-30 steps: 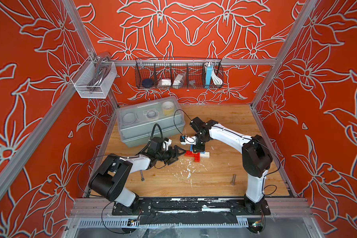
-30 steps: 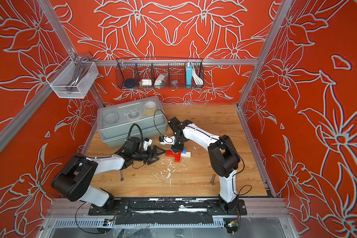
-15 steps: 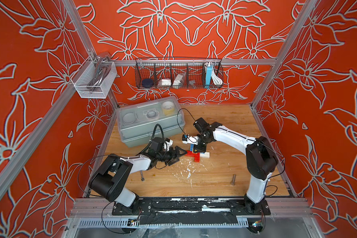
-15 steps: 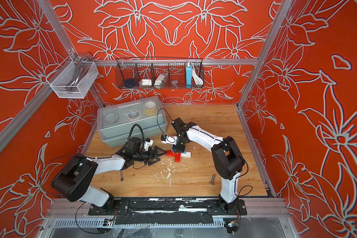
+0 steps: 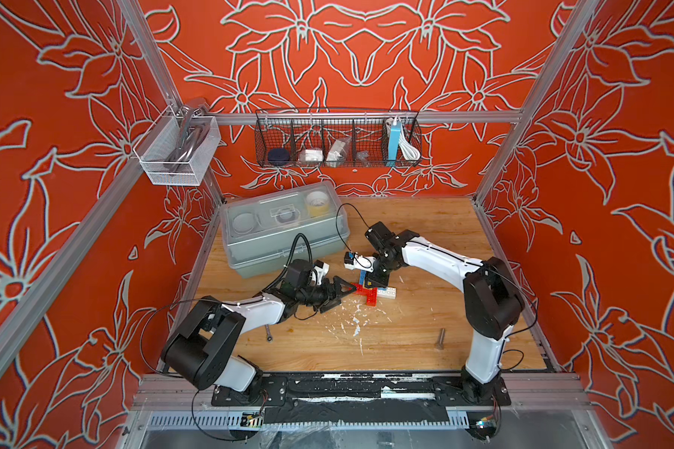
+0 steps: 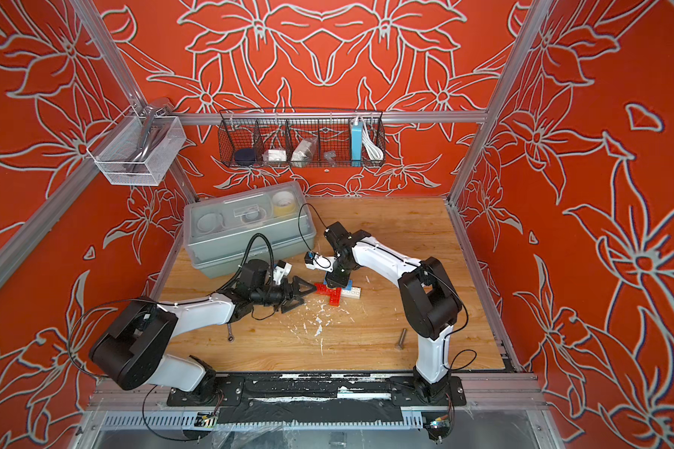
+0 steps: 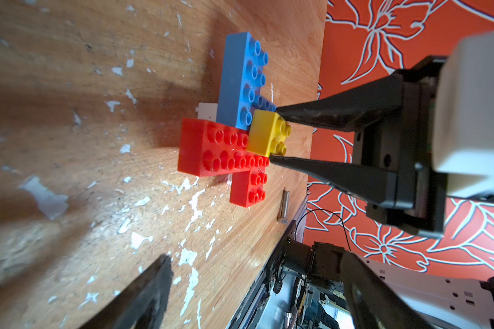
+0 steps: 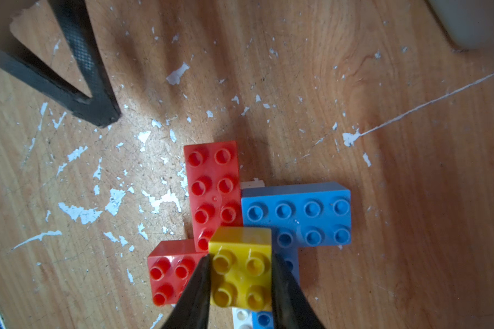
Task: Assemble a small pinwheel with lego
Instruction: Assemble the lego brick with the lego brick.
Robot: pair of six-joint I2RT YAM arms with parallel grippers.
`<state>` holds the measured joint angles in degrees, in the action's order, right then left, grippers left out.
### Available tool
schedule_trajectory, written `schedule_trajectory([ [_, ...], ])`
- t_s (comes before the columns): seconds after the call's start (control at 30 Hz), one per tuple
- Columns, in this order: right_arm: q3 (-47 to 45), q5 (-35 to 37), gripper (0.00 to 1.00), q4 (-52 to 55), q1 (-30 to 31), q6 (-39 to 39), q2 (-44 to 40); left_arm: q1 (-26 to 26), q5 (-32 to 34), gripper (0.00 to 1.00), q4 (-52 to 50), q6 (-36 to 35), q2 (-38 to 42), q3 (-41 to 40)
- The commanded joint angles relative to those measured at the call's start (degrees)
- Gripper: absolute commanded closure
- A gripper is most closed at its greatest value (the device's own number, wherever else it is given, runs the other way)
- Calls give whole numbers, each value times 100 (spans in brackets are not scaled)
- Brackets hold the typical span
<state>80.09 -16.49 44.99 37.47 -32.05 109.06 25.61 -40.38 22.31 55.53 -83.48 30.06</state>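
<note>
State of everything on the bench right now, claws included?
Left claw: open, empty, beside the pinwheel.
Right claw: shut on yellow brick.
Yellow brick: atop the pinwheel's centre, gripped.
Pinwheel: flat on table, red and blue arms in place.
Bolt: lying on table.
Storage box: lid closed.

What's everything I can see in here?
table: one, wooden
yellow brick: one, yellow, pinwheel centre
red bricks: two, red, pinwheel arms
blue bricks: two, blue, pinwheel arms
white brick: one visible, white, under pinwheel
bolt: one, grey, table's front right
storage box: one, grey, table's back left
wire basket: one, black, back wall
mesh basket: one, silver, left wall
left end effector: one, black, open beside pinwheel
right end effector: one, black, shut on yellow brick
</note>
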Motion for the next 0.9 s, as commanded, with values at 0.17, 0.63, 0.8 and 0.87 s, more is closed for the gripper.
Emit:
schedule_trajectory([
  [0.17, -580, 801, 96, 376, 205, 393, 994, 24, 48, 13, -3, 2, -15, 59],
  [0.63, -1669, 1052, 97, -92, 160, 1020, -54, 32, 197, 12, -218, 46, 285, 0],
  [0.8, -1180, 1352, 97, 389, -45, 835, 252, 83, 306, 12, -289, 71, 449, -75],
  [0.87, -1185, 1460, 97, 342, -117, 621, 256, 126, 366, 12, -346, 65, 528, -97],
])
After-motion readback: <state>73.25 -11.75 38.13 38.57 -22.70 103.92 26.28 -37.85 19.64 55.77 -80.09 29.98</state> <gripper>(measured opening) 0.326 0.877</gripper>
